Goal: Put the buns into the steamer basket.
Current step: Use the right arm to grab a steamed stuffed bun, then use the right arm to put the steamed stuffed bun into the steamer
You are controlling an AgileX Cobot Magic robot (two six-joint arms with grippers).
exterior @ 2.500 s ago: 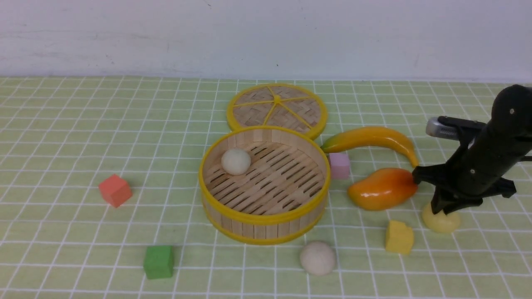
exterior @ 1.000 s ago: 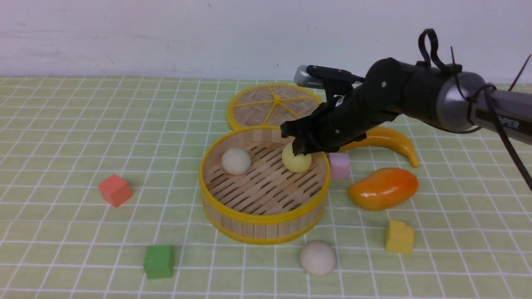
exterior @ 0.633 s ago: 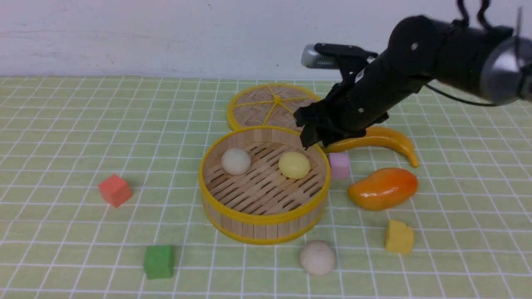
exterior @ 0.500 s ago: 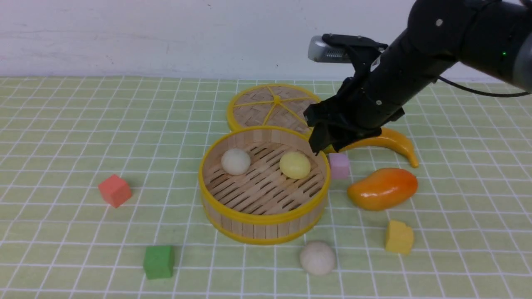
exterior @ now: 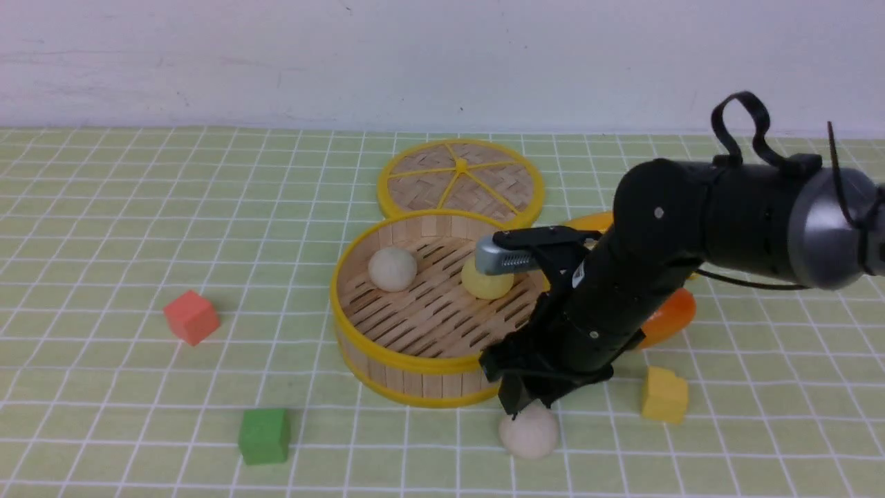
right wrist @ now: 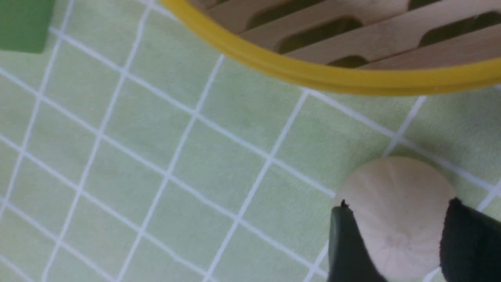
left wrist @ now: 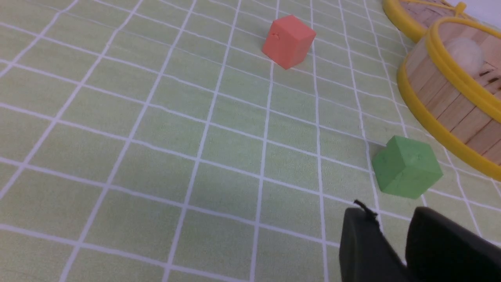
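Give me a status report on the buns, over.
Right gripper open, straddling the loose bun on the cloth. Left gripper empty, idle. White bun and yellow bun sit in the steamer basket. Nothing in the way.

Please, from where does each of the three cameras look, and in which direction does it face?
Front view: between the arms, facing forward to the steamer basket; the right arm and right gripper show.
Left wrist view: on the left wrist, looking obliquely down at the red cube and green cube; the left gripper shows.
Right wrist view: on the right wrist, looking down at the off-white bun; fingertips show.
Shared: all three show the basket.
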